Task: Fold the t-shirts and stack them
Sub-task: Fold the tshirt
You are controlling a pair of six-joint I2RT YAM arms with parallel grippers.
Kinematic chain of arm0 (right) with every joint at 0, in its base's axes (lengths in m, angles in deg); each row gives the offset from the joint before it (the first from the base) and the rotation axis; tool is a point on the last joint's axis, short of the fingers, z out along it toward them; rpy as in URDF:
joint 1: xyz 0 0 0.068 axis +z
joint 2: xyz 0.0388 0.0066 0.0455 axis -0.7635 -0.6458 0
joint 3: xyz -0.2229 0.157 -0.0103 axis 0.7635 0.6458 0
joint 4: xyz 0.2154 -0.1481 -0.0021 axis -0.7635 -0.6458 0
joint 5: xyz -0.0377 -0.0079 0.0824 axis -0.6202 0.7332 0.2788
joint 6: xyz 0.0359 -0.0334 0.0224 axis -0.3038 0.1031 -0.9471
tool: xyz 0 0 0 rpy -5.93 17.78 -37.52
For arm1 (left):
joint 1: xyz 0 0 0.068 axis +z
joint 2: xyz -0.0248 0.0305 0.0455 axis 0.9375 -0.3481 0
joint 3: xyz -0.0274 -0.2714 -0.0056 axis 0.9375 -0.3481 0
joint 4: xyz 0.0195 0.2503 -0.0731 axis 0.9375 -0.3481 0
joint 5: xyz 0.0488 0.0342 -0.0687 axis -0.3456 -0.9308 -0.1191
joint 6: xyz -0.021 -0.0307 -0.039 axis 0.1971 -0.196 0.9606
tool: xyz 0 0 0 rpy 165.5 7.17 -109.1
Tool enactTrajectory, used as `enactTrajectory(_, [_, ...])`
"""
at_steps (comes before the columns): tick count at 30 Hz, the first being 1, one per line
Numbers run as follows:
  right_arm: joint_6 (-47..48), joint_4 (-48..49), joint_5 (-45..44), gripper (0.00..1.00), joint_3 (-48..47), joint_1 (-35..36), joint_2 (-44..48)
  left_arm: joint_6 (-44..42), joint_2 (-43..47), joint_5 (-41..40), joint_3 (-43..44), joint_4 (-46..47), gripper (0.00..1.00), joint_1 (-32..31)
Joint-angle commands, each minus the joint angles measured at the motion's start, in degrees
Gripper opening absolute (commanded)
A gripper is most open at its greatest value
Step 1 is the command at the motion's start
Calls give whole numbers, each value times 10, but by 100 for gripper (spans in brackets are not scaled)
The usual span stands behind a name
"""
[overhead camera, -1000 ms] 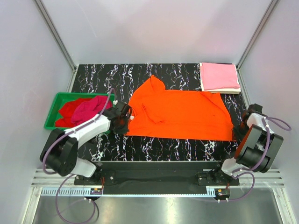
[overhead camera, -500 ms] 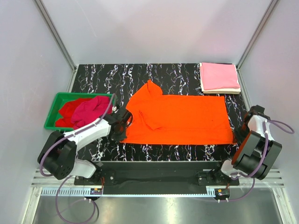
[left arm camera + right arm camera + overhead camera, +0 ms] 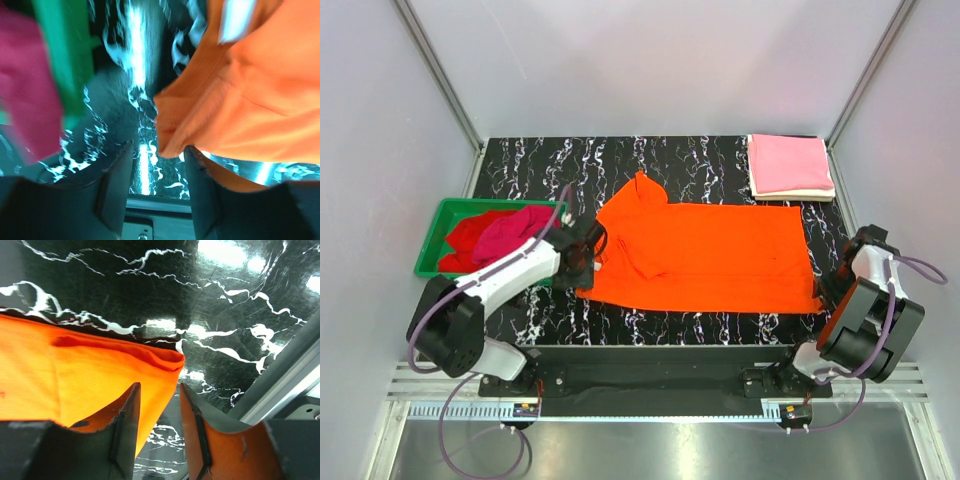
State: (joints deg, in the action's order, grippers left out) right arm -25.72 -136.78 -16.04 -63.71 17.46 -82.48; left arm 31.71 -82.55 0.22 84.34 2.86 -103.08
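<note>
A bright orange t-shirt (image 3: pixel 705 255) lies spread across the middle of the black marbled table, one sleeve pointing to the back. My left gripper (image 3: pixel 592 250) sits at its left edge. In the left wrist view it (image 3: pixel 157 155) is open, and the orange hem (image 3: pixel 240 100) hangs loose just past the fingertips. My right gripper (image 3: pixel 835 285) is at the shirt's near right corner, also open (image 3: pixel 159 390), with the orange corner (image 3: pixel 75 380) lying flat under and beyond one finger. A folded pink t-shirt (image 3: pixel 790 163) rests on a cream-white one (image 3: pixel 798 194) at the back right.
A green bin (image 3: pixel 430 245) at the left holds a red t-shirt (image 3: pixel 465 235) and a crimson-magenta one (image 3: pixel 510 232); its wall (image 3: pixel 62 60) is close beside my left gripper. A metal rail (image 3: pixel 280 390) borders the table's right edge near my right gripper.
Both grippers have gone from shut to open and let go of the orange shirt. The shirt slid toward the near edge and now lies flatter.
</note>
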Motion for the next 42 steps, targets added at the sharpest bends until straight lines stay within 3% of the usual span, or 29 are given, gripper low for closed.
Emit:
enactTrajectory(1, [-1,-15,-15,44,-50,-3,37,-63,34,0,105,-26,52,47])
enactTrajectory(5, [31,16,48,42,-79,18,92,-124,15,229,193,-3,57,145])
enactTrajectory(7, [33,39,35,44,-86,66,131,-127,-16,243,246,-4,60,155])
enactTrajectory(9, [31,54,-1,45,-97,162,136,-123,-37,246,276,-15,60,160])
enactTrajectory(13, [73,145,61,49,-101,302,117,-124,-93,279,309,-1,61,159])
enactTrajectory(16, [117,253,99,49,-67,425,96,-117,-148,353,319,28,58,163])
enactTrajectory(18, [128,300,98,49,-58,471,57,-92,-190,397,326,43,56,163])
enactTrajectory(22, [189,338,36,49,-64,629,-11,-50,-212,406,291,114,58,159])
enactTrajectory(26, [248,397,-26,51,-57,725,-53,-39,-242,396,284,151,59,151])
enactTrajectory(35, [363,462,-106,54,-79,831,-129,-35,-325,392,308,163,55,139])
enactTrajectory(42, [400,483,-144,54,-87,873,-171,-30,-357,394,326,168,40,132])
